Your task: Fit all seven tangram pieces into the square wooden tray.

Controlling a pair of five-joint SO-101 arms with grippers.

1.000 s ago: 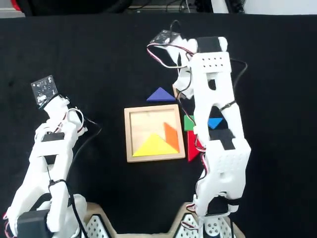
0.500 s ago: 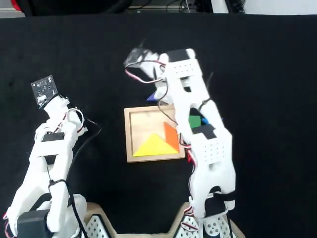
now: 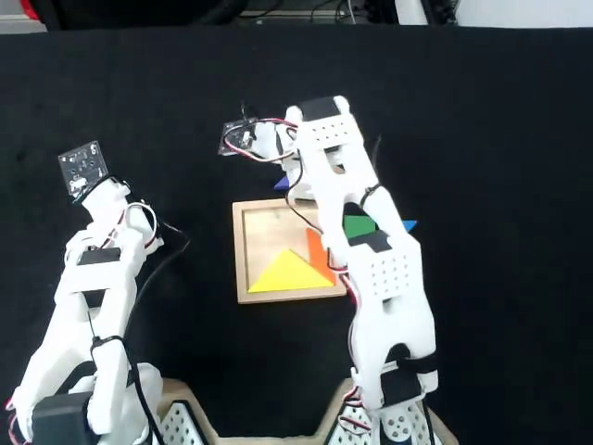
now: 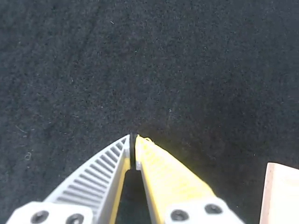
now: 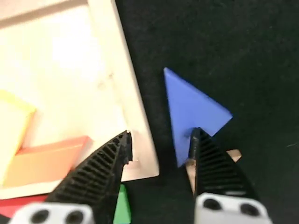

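White arms (image 3: 384, 278), red-black-white cables (image 3: 269, 123), black ribbed end effector (image 5: 160, 134)

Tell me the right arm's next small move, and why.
Probably shift sideways away from the tray so the open jaws straddle the blue triangle. One jaw hangs over the tray's rim, the other over the triangle itself, which lies outside the tray.

Robotics lab bench, by the look — table under black cloth (image 3: 519, 139), my white printed left arm (image 3: 93, 278) and right arm (image 3: 380, 269) mounted side by side at its near edge, servo wires (image 3: 274, 123) hanging bare, cables (image 3: 343, 11) heaped past the far edge against a pale wall (image 3: 519, 11).
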